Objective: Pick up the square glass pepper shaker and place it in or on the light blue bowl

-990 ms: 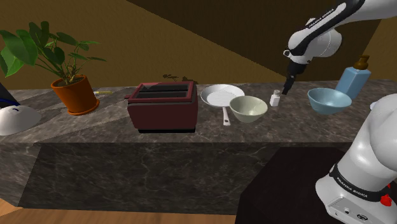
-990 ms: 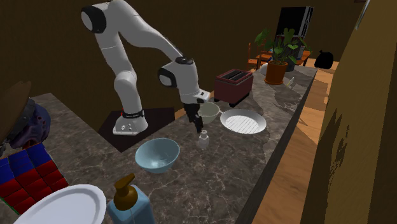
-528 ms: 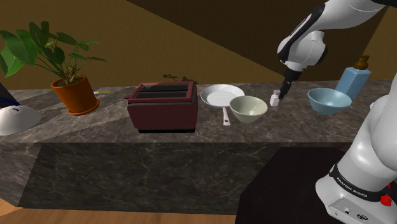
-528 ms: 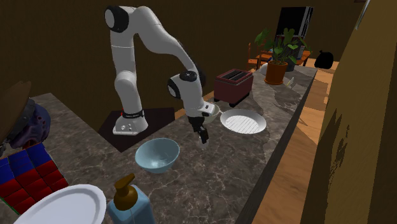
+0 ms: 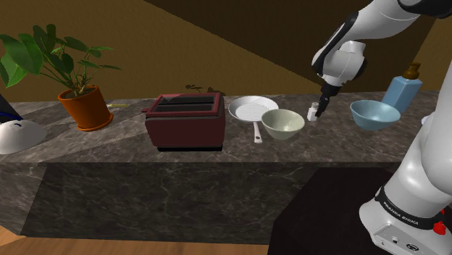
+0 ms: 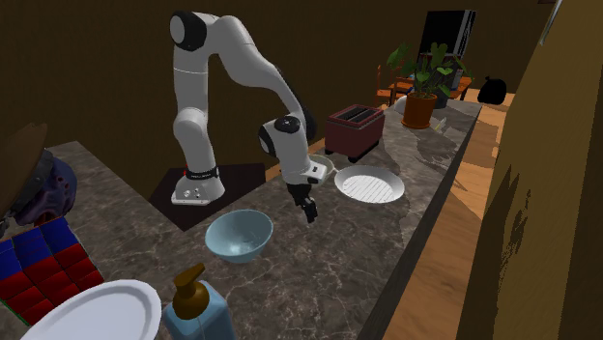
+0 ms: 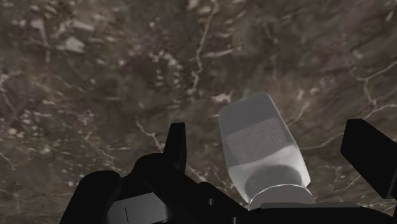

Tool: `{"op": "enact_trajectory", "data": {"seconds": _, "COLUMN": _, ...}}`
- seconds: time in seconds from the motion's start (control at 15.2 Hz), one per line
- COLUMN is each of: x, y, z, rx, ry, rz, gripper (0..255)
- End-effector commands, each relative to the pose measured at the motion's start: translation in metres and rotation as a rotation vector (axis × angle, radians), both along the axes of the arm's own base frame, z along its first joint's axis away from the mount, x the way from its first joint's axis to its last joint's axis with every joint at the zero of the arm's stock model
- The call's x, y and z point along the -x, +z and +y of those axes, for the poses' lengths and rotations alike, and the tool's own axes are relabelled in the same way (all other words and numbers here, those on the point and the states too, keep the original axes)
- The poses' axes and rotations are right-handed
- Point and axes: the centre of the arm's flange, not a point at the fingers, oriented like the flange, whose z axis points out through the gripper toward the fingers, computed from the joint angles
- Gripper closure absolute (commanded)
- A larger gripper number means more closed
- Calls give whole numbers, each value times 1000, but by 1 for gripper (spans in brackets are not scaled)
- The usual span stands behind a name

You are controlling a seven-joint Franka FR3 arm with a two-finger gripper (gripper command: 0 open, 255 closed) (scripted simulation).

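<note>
**A:** Where is the pepper shaker?

**B:** It's standing on the stone counter, between the cream bowl and the light blue bowl. The gripper is low around it.

**A:** Is it held?

**B:** No. In the wrist view the fingers are spread wide. The shaker sits roughly midway between them, with a gap on each side.

**A:** So closing comes next. How should that go?

**B:** I'd square the hand to the shaker's flat sides so both fingers land together. If one touches first, it will push the shaker or tip it. The grip should be on the body, not the cap, and firm, because the sides look smooth. Then lift straight up before moving across.

**A:** What else is nearby?

**B:** The cream bowl is just beside the shaker, on the shoulder view's left. Behind it is a white pan, then a dark red toaster, and a potted plant well apart at the far end. A blue soap bottle stands just behind the blue bowl.

**A:** Is anything in the way?

**B:** Only bare counter lies between the shaker and the blue bowl. The lift needs to clear the bowl's rim, and going too far could knock the bottle.
</note>
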Motion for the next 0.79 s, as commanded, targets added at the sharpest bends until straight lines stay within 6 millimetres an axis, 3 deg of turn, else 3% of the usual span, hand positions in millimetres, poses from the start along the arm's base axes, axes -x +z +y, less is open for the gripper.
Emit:
{"op": "enact_trajectory", "data": {"seconds": 0.0, "x": 0, "y": 0, "z": 0, "rx": 0, "ry": 0, "rz": 0, "gripper": 0}}
{"op": "enact_trajectory", "data": {"seconds": 0.13, "x": 0, "y": 0, "z": 0, "rx": 0, "ry": 0, "rz": 0, "gripper": 0}}
{"op": "enact_trajectory", "data": {"seconds": 0.2, "x": 0, "y": 0, "z": 0, "rx": 0, "ry": 0, "rz": 0, "gripper": 255}}
{"op": "enact_trajectory", "data": {"seconds": 0.73, "x": 0, "y": 0, "z": 0, "rx": 0, "ry": 0, "rz": 0, "gripper": 255}}
